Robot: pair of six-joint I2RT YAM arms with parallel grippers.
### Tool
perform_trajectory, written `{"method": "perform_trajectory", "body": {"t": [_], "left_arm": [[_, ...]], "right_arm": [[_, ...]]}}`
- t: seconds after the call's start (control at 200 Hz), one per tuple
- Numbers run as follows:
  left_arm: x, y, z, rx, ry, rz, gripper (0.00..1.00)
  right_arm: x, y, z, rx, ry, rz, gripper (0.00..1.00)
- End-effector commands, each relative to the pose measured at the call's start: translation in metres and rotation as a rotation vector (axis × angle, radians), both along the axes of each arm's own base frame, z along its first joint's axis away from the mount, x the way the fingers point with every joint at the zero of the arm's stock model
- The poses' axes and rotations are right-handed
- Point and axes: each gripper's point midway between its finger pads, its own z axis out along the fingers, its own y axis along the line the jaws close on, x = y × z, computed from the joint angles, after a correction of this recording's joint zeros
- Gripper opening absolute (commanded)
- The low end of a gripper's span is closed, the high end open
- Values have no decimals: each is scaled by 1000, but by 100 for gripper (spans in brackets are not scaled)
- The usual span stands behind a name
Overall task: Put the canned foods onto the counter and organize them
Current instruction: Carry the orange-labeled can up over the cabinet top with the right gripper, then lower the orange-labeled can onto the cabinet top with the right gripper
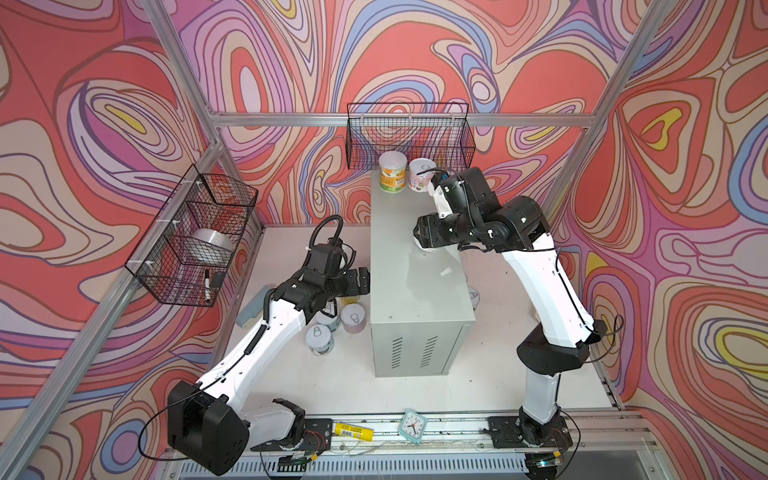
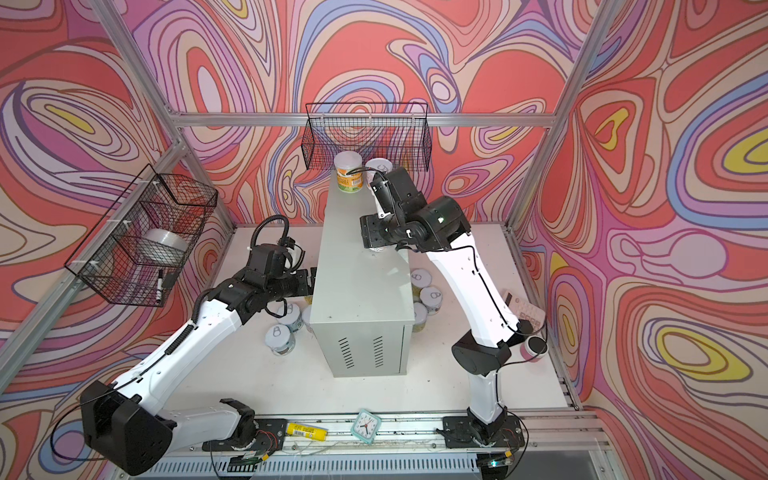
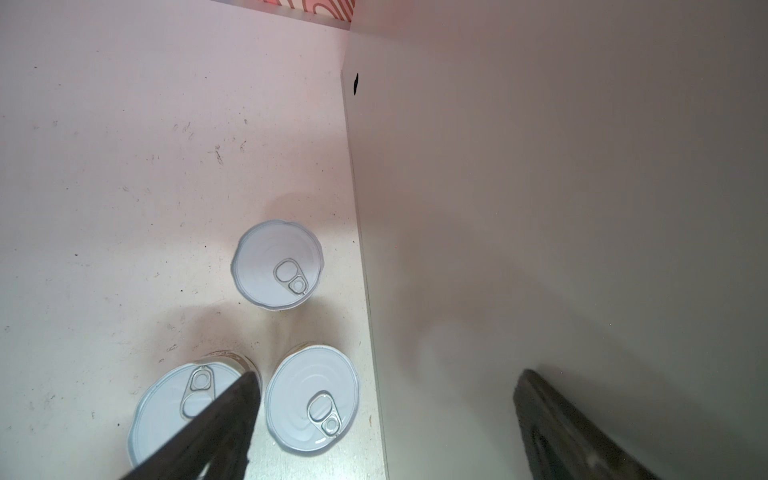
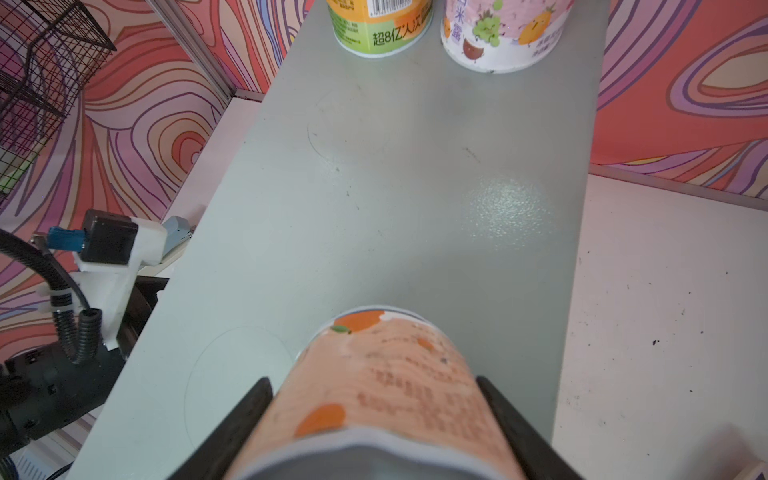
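My right gripper (image 4: pixel 374 399) is clamped across an orange-labelled can (image 4: pixel 374 353), one finger on each side, over the glossy top of the counter (image 1: pixel 407 299), about midway along its length. I cannot tell whether the can's base touches the top. At the counter's far end a yellow-green can (image 1: pixel 392 171) and a pink can (image 1: pixel 420 174) stand upright, just beside each other. My left gripper (image 3: pixel 384 380) hangs empty, jaws wide, at the counter's left edge above three upright cans (image 3: pixel 277 265) on the bench (image 3: pixel 124 166). By the counter's right side stand three more cans (image 2: pixel 432 296).
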Motion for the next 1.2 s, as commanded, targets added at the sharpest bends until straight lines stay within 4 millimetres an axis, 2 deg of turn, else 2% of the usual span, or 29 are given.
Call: {"method": "perform_trajectory", "body": {"t": [0.0, 0.145, 0.24, 0.335, 0.376, 0.466, 0.651, 0.791, 0.801, 0.821, 0.921, 0.981, 1.192], "left_arm": [[-4, 3, 4, 0, -6, 5, 96], [-5, 3, 6, -5, -9, -1, 96], [-7, 4, 7, -5, -15, -2, 96], [-8, 4, 5, -3, -11, -1, 96], [-8, 4, 4, -5, -10, -1, 96], [-8, 5, 5, -4, -13, 2, 96], [-6, 6, 12, 6, -34, 2, 96], [-5, 6, 19, 9, -44, 0, 96], [-5, 6, 20, 8, -46, 0, 96], [-6, 6, 21, 10, -46, -1, 96], [-8, 8, 22, 11, -44, 1, 96], [-11, 8, 22, 7, -41, 2, 96], [-17, 9, 17, 10, -5, -4, 95]], "right_arm": [[2, 5, 6, 7, -29, 7, 62], [1, 11, 15, 47, -52, 32, 78], [3, 14, 15, 54, -54, 39, 81], [6, 19, 18, 74, -67, 47, 93], [8, 20, 20, 79, -74, 49, 95], [9, 20, 29, 91, -105, 48, 95], [5, 13, 65, 142, -213, 50, 94], [-6, 4, 81, 182, -258, 48, 91], [-11, 0, 90, 199, -277, 49, 91], [-15, -3, 94, 211, -290, 48, 91], [-29, -17, 103, 237, -323, 34, 89], [-36, -26, 104, 231, -333, 25, 88], [-50, -44, 69, 190, -291, -6, 86]]}}
